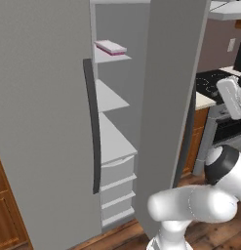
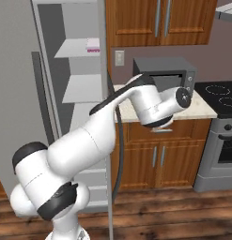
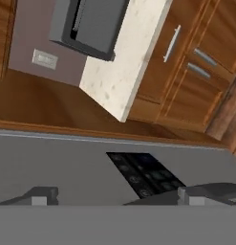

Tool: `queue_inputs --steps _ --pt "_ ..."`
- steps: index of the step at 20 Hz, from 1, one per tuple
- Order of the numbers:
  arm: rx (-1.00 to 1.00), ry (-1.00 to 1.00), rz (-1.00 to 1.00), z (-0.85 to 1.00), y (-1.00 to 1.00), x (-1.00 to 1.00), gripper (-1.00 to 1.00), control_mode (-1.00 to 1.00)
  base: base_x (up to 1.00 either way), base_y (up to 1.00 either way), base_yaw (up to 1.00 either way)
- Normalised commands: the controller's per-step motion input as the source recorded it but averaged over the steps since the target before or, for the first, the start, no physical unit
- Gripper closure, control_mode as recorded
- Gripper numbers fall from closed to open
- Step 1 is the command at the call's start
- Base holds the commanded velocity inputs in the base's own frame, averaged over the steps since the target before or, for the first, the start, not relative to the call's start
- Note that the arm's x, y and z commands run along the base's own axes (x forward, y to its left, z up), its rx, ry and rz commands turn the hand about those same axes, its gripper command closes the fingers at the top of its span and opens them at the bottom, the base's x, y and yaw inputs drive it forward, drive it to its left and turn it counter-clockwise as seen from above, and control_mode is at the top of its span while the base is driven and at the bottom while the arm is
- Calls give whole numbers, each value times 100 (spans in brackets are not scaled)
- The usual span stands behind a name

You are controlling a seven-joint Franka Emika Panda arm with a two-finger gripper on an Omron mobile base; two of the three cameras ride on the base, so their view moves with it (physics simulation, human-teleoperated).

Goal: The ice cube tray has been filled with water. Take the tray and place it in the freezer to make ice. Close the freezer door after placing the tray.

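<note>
The freezer [image 1: 44, 122] has its right door [image 1: 166, 97] swung wide open. The pale ice cube tray [image 1: 111, 47] with a pink edge lies flat on the top shelf inside, and it also shows as the tray [image 2: 93, 45] beside the door's edge [image 2: 108, 154]. My arm reaches round the outer side of that open door, away from the tray. My gripper [image 3: 117, 197] is open, its fingertips [image 3: 43, 196] wide apart with nothing between them. A grey surface with a black panel on it lies close in front of them.
Right of the freezer runs a counter [image 2: 202, 110] with a microwave [image 2: 164, 70] on it, wooden cabinets [image 2: 155, 159] below and a stove [image 2: 220, 140] further right. The freezer's left door [image 1: 39, 146] is shut, and white drawers [image 1: 117, 180] fill its lower part.
</note>
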Motion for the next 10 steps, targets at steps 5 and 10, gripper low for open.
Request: queue_inputs --steps 5,10 --pt "12 -10 6 -27 -16 22 -100 -100 0 0 0" --pt "7 0 11 -48 3 1 -100 -100 0 0 0"
